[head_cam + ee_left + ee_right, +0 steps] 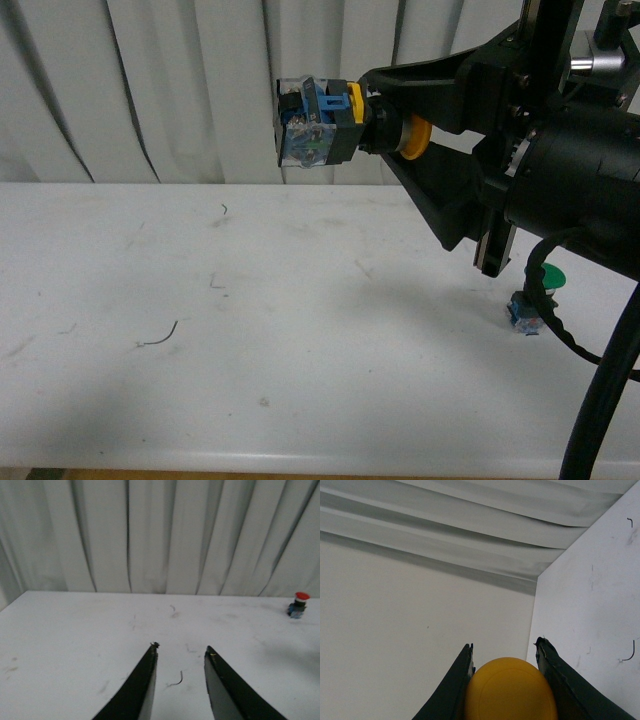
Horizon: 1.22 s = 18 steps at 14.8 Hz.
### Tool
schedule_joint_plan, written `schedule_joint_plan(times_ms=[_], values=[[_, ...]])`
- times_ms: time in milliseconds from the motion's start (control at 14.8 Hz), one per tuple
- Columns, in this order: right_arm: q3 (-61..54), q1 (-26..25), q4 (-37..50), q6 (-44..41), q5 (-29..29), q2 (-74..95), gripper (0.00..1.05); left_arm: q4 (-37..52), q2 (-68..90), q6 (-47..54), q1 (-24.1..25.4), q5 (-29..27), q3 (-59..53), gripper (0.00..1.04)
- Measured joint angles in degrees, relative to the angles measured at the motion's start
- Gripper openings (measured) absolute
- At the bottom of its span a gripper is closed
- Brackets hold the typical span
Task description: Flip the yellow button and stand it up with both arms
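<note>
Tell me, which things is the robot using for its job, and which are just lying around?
For the job: yellow button; right gripper, shut on it; left gripper, open.
Lying about: green button; red button; both on the table.

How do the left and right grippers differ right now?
The left gripper is open and empty; the right gripper is shut on the yellow button. The left gripper hangs over the table; the right gripper holds the button sideways, well above it. Both are black and tapered.
</note>
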Motion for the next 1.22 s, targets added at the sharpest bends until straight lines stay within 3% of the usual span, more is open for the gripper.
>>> schedule_joint_plan(times_ms=[68,135,203,474,542,745,880,1151,1218], values=[[0.0,0.02,0.02,-0.09,0.0,-0.07,0.35,-6.23,-5.2,-0.02,0.66,0.59,-0.5,0.18],[0.02,0.09,-0.02,-0.28,0.04,-0.11,0.35,-7.02,-8.48,0.0,2.14,2.91,-1.18,0.07],[0.04,0.66,0.09,-0.76,-0.31,-0.24,0.35,-6.99,-9.01,0.13,11.15,9.2,-1.36,0.02],[0.13,0.7,0.15,-1.09,-0.02,-0.2,0.35,-6.82,-11.15,0.2,10.47,10.49,-3.76,0.02],[0.13,0.72,0.04,-1.33,0.04,-0.2,0.35,-6.71,-11.15,0.17,10.47,10.49,-3.76,0.06],[0.74,1.07,-0.11,-6.16,0.39,-0.22,0.35,-6.73,-11.15,0.17,10.47,10.49,-3.76,0.38],[3.5,1.05,-0.68,-13.31,3.98,-0.74,0.35,-6.73,-11.15,0.2,10.47,10.49,-3.76,0.6],[9.55,-1.25,-22.84,-36.63,17.55,-3.04,0.35,-6.71,-11.15,0.24,10.47,10.49,-3.76,1.0],[10.23,-2.36,-26.56,-42.29,20.81,-2.84,0.35,-6.73,-11.15,0.22,10.47,10.49,-3.76,0.97]])
